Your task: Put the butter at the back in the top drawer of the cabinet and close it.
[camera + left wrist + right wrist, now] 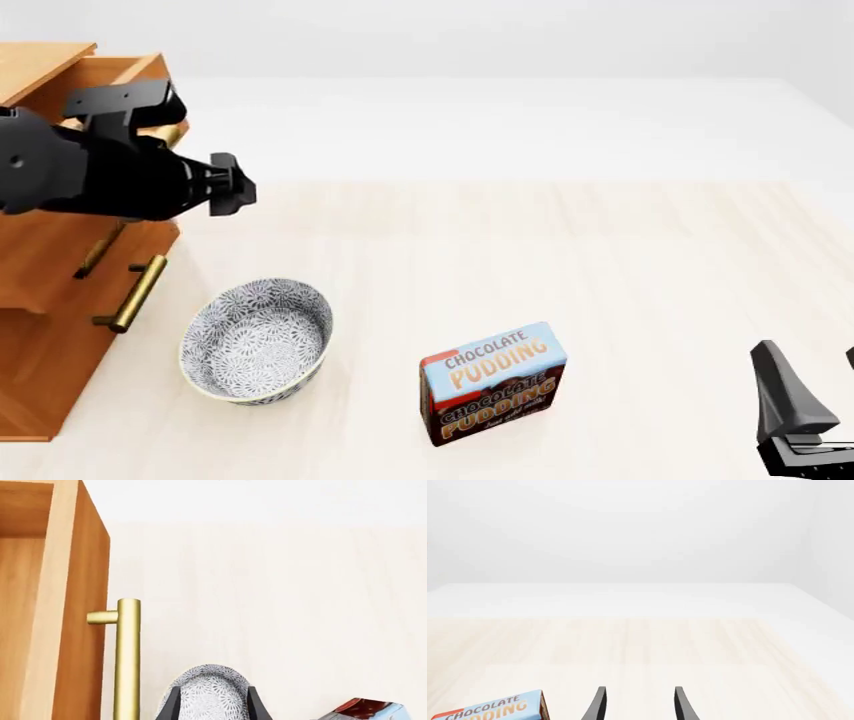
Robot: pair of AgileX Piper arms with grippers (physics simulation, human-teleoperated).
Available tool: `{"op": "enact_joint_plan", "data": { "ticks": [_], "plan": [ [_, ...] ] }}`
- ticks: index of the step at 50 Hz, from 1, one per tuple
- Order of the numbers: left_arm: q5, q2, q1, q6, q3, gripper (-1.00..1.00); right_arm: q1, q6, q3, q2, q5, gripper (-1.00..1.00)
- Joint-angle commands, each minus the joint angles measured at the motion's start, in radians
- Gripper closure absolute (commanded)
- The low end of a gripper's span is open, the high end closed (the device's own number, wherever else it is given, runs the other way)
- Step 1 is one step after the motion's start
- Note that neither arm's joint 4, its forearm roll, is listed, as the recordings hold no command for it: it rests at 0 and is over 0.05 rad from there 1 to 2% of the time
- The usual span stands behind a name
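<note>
The cabinet (pixel 40 330) stands at the table's left edge. Its top drawer (pixel 127 70) is pulled out, showing a strip of light wood inside. The butter is not visible in any view. My left gripper (pixel 238 187) hovers open and empty just in front of the drawer, to the right of its front panel. In the left wrist view the top drawer's front (pixel 83 605) and its brass handle (pixel 127 655) sit close beside the open left gripper (pixel 213 695). My right gripper (pixel 814 378) rests open and empty at the near right corner, and its fingers (pixel 599 702) frame bare table.
A patterned grey bowl (pixel 256 340) stands near the cabinet's front, directly beyond the left fingers (pixel 175 705). The Chocolate Pudding box (pixel 491 383) stands upright mid-table, near the front edge. A lower drawer's brass handle (pixel 134 292) juts out under the left arm.
</note>
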Motion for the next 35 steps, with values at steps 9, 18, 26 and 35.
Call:
{"op": "enact_joint_plan", "data": {
  "ticks": [9,18,26,35],
  "plan": [
    [-0.003,-0.009,0.124,-0.017,0.024,-1.0,0.0,0.0,0.0,0.0,0.0,-1.0],
    [0.009,-0.021,0.154,-0.035,0.019,-1.0,0.0,0.0,0.0,0.0,0.0,-1.0],
    [0.02,-0.025,0.188,-0.034,0.004,-1.0,0.0,0.0,0.0,0.0,0.0,-1.0],
    [0.02,-0.014,0.211,-0.039,0.0,-1.0,0.0,0.0,0.0,0.0,0.0,-1.0]
  ]
}}
